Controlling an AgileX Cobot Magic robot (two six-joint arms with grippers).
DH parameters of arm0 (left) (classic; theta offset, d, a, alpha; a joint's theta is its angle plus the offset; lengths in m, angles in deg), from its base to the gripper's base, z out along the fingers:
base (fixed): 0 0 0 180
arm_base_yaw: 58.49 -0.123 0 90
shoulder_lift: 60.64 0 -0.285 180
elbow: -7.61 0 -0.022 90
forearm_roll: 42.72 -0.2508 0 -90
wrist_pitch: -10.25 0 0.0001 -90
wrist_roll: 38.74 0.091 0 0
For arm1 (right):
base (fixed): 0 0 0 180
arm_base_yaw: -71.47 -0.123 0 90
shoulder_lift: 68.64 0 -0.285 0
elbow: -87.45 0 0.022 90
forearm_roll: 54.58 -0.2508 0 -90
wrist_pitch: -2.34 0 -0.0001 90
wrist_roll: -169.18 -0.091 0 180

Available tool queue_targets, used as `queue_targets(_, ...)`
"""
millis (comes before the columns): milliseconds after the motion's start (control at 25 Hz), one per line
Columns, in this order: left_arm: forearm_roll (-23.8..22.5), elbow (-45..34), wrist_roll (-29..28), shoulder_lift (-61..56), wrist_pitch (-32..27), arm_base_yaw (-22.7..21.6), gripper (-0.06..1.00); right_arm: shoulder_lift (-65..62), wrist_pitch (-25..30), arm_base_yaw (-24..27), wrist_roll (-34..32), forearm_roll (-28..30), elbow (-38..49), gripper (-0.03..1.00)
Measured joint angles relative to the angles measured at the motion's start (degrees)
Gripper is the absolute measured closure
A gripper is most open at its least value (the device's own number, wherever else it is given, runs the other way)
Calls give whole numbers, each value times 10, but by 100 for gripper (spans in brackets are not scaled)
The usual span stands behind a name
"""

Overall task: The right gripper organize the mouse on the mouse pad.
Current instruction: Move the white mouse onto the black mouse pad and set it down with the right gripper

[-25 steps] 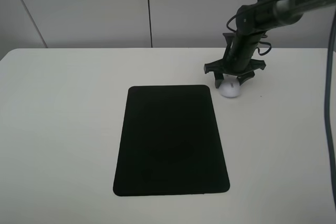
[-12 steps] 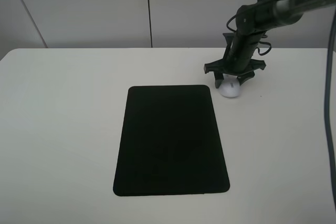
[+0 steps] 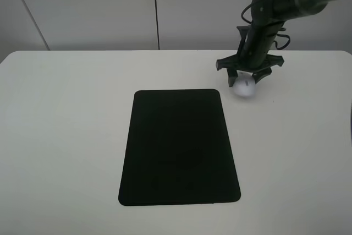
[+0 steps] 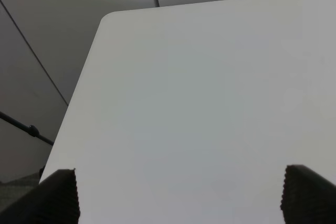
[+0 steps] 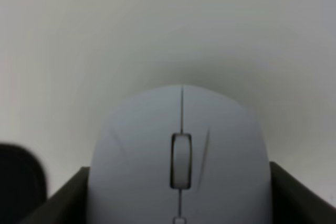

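Observation:
The black mouse pad [image 3: 179, 146] lies flat in the middle of the white table. My right gripper [image 3: 246, 82] is shut on the white mouse [image 3: 245, 87] and holds it a little above the table, just right of the pad's far right corner. In the right wrist view the mouse [image 5: 181, 158] fills the space between the two dark fingers [image 5: 58, 198], scroll wheel in view, and a corner of the pad [image 5: 18, 179] shows beside it. My left gripper [image 4: 178, 195] is open over bare table near a table corner, with only its two fingertips in view.
The white table [image 3: 66, 136] has its far edge against a pale panelled wall [image 3: 110, 9]. The table's rounded corner and side edge [image 4: 86, 77] show in the left wrist view, with a drop beyond.
My right gripper has risen with the mouse in it; the mouse has left the table surface. The pad has not moved.

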Motion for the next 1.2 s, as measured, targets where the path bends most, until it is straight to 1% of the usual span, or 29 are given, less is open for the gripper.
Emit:
queue_targets(320,0,0,0,0,0,0,16,-39,41,-46,-24,3,0,36)
queue_targets(480,0,0,0,0,0,0,16,-43,54,-84,-33,7,0,36)
queue_targets(920,0,0,0,0,0,0,16,-45,62,-199,-71,7,1,36)
queue_targets(1200,0,0,0,0,0,0,16,-45,39,-261,-108,7,29,36)
